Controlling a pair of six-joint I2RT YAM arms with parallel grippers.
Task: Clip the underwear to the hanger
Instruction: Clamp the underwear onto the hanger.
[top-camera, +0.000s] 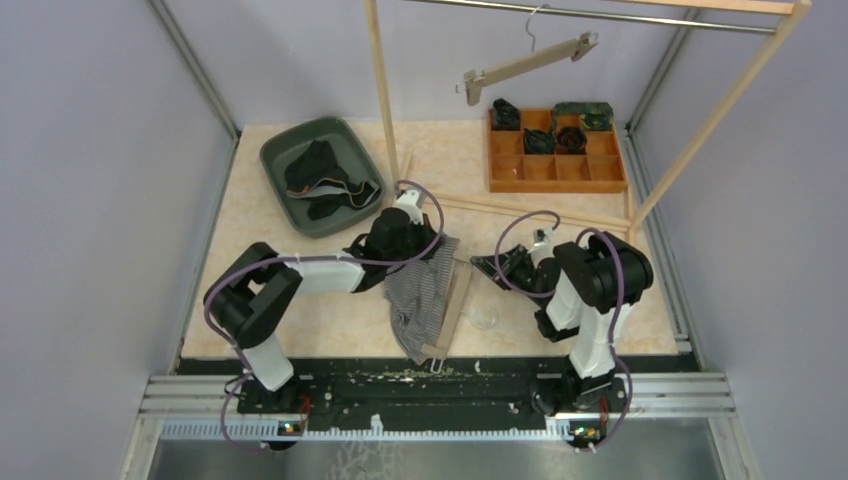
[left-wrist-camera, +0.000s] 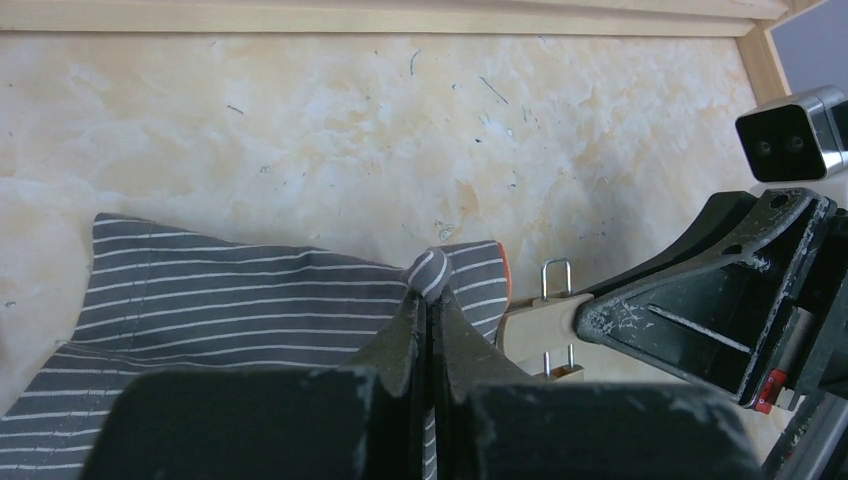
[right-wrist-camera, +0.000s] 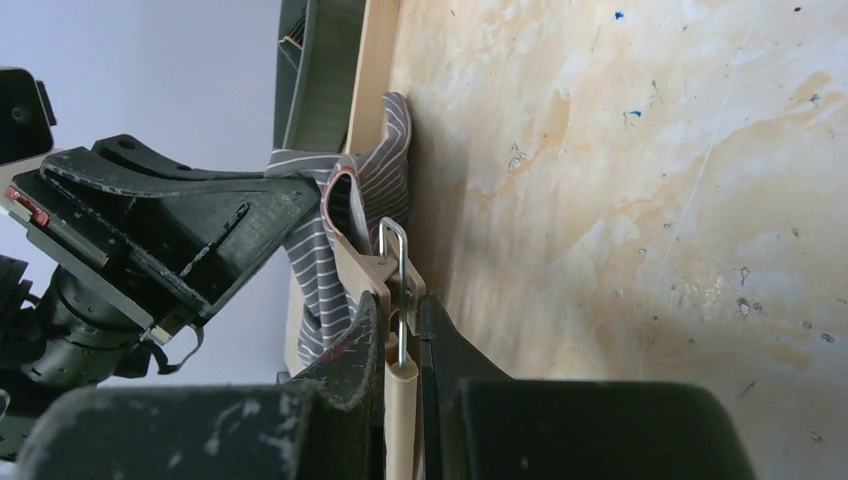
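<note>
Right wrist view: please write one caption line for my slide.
Right claw shut on the pale wooden hanger clip, with the grey white-striped underwear bunched right beside it.

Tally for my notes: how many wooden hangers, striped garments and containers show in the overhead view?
Wooden hangers: 2, the hanger on the rail and the hanger on the table
Striped garments: 1, the striped underwear
Containers: 2, the green bin and the orange divided tray
Total: 5
</note>
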